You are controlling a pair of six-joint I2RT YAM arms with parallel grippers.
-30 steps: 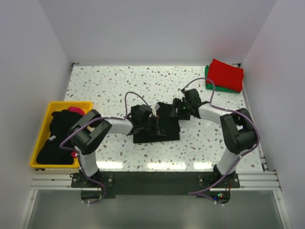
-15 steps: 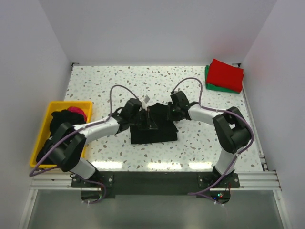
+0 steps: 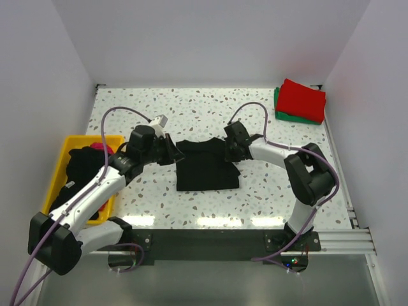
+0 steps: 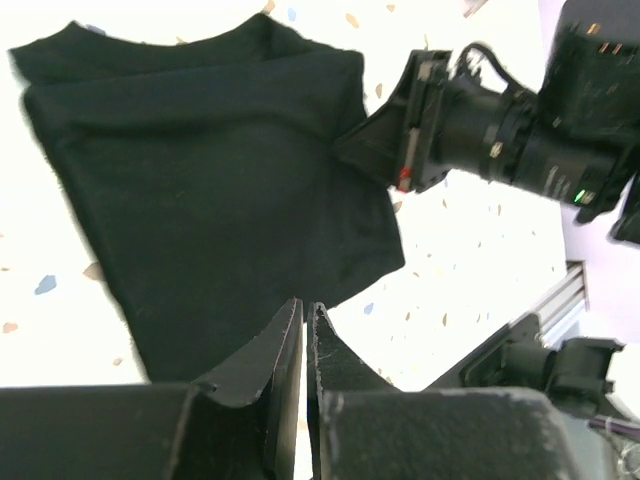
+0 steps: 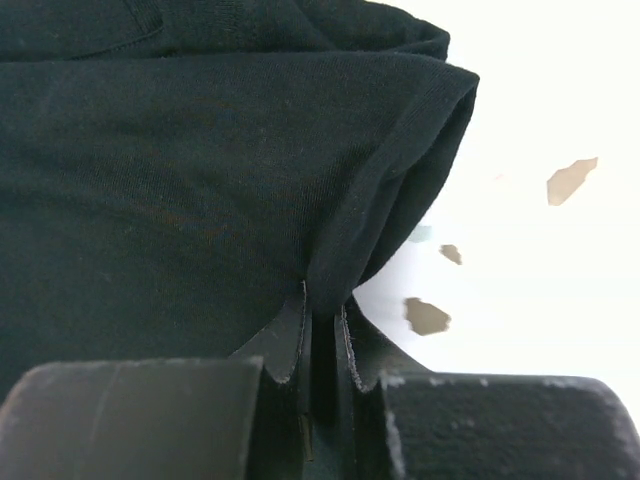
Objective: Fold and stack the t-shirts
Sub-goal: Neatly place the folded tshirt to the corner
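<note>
Top external view: an aluminium rail (image 3: pixel 204 241) runs along the near edge and carries both arm bases. Beyond it lies a white speckled table (image 3: pixel 159 102), glare-bright, boxed in by plain white walls (image 3: pixel 210 38) at left, right and back. Near left, a yellow bin (image 3: pixel 53 186) sits at the table edge. It holds a black cloth heap (image 3: pixel 80 175), with a pink t-shirt (image 3: pixel 102 148) showing at its far end. At centre the black t-shirt (image 3: pixel 205 169) lies flat and folded on the table. One end, with the sleeve folds, points toward the back wall, and the other end toward the arm bases. The outline is close to square, so the long axis is hard to call; if anything it runs left to right. The left gripper (image 4: pixel 303 312) sits just off the shirt's far-left corner. In the left wrist view its fingers are drawn almost together with only a thin slit between them, and nothing is held. The right gripper (image 5: pixel 322 302) is at the shirt's far-right corner, closed and pinching a rolled fold of the black cloth at the sleeve edge. Far right, against the back corner, a folded red t-shirt (image 3: pixel 301 99) rests on a folded green t-shirt (image 3: pixel 278 107), well apart from the black one.
</note>
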